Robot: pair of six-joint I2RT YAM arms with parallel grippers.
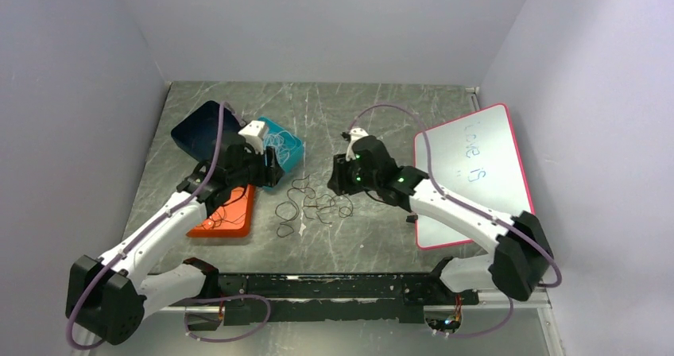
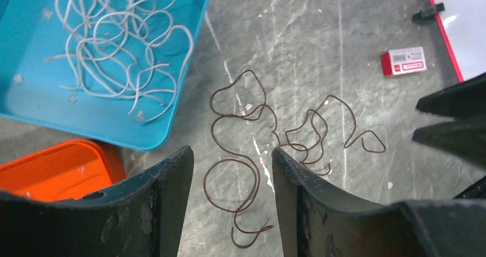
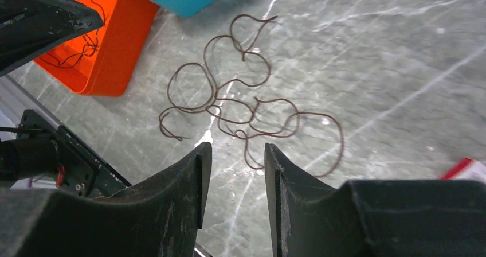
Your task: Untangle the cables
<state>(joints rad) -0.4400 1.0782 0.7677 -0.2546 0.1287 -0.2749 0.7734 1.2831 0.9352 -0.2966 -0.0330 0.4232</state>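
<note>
A loose tangle of thin dark brown cables [image 1: 308, 205] lies on the grey table between the arms; it shows in the left wrist view [image 2: 261, 154] and the right wrist view [image 3: 240, 102]. Whitish-grey cables [image 2: 117, 45] lie in the blue tray [image 1: 288, 141]. A few dark cables [image 3: 86, 45] lie in the orange tray [image 1: 230, 213]. My left gripper [image 2: 232, 154] is open and empty, above the left part of the brown tangle. My right gripper [image 3: 236, 151] is open and empty, above the right part of the tangle.
A dark blue tray [image 1: 199, 125] sits left of the blue one. A whiteboard with a pink rim [image 1: 477, 169] lies at the right. A small red-and-white box [image 2: 404, 60] and a small black piece [image 2: 430, 10] lie near its edge.
</note>
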